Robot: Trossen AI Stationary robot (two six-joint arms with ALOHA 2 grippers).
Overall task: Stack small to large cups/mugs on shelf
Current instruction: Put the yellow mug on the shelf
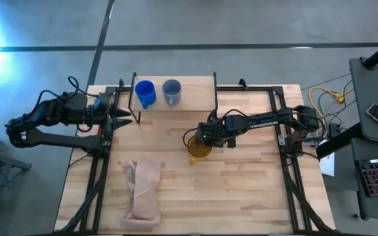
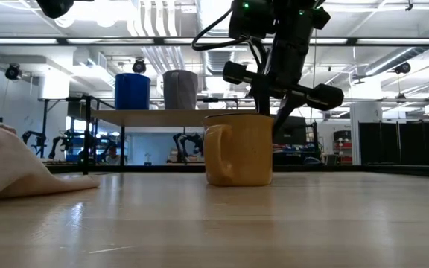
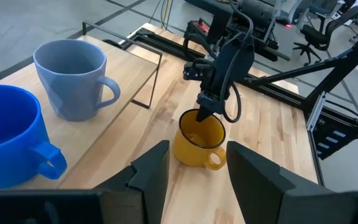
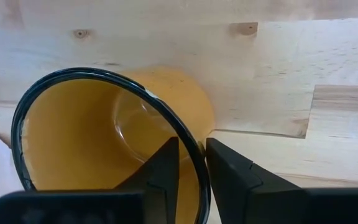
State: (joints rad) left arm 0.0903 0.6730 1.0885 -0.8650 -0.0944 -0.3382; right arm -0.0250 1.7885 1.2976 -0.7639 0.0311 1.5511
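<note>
The yellow-orange mug (image 1: pixel 199 149) stands upright on its base on the tabletop, handle toward the near edge. My right gripper (image 4: pixel 191 168) is at its rim and part open around it. The bright blue mug (image 1: pixel 144 93) and the grey-blue mug (image 1: pixel 172 92) stand side by side on the left half of the shelf (image 1: pixel 199 98). My left gripper (image 3: pixel 194 168) waits open by the shelf's left end, touching nothing. My right gripper doesn't hold the yellow-orange mug yet; its fingers are either side of the rim (image 4: pixel 199 163), on the side away from the handle. One finger (image 4: pixel 166 171) is inside the mug and the other (image 4: pixel 229 177) is outside. The fingers come from above, slanting down. The mug's base (image 2: pixel 237 179) rests on the table.
A tan cloth-like bag (image 1: pixel 146 187) lies on the near left of the table. The right half of the shelf board is bare. Black frame rails run along the table's left (image 1: pixel 100 164) and right (image 1: pixel 291 170) sides.
</note>
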